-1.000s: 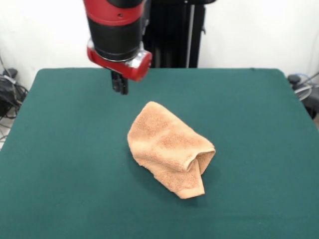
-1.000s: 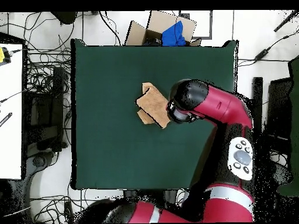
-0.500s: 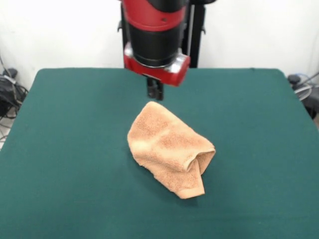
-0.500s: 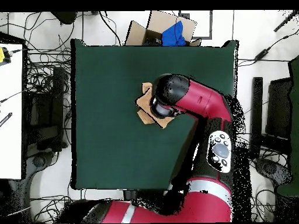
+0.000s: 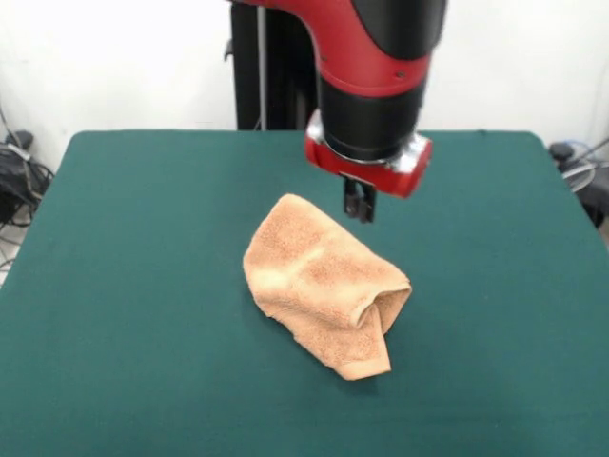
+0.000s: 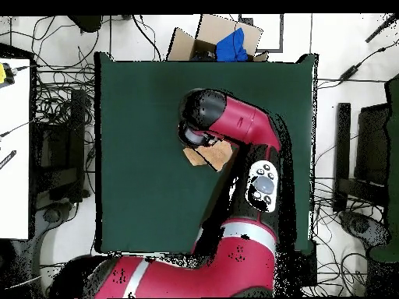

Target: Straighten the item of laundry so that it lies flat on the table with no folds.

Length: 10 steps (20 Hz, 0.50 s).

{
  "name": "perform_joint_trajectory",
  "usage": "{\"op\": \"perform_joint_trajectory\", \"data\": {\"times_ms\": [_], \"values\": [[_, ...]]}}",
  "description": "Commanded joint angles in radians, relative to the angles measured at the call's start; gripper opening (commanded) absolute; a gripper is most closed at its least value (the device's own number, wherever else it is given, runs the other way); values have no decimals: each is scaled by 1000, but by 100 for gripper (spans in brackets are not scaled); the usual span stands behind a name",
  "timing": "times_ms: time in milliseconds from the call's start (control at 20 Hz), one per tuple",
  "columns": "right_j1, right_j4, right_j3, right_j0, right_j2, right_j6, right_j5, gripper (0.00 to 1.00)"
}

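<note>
White wall (image 5: 114,57); cables (image 6: 54,101) cross pale floor; cardboard box (image 6: 199,39) beyond.

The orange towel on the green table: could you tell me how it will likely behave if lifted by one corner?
The towel lies crumpled with a rolled fold at its near right end, so it is probably floppy and would drape. Its looped pile suggests good grip, not slippery. Pushed, it would likely bunch on the table.

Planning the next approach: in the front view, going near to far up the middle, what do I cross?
Bare table → crumpled towel → gripper hanging above the towel.
</note>
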State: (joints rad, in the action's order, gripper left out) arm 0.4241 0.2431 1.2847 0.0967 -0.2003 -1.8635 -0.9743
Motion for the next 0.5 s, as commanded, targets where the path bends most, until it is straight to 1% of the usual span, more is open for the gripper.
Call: {"op": "perform_joint_trajectory", "data": {"times_ms": [50,150,300,500], "values": [[-104,53,-56,-59,-23,-417,74,0],[-112,57,-62,-59,-23,-418,79,0],[-122,45,-102,-54,-31,-421,42,0],[-142,41,-127,-49,-29,-444,53,0]]}}
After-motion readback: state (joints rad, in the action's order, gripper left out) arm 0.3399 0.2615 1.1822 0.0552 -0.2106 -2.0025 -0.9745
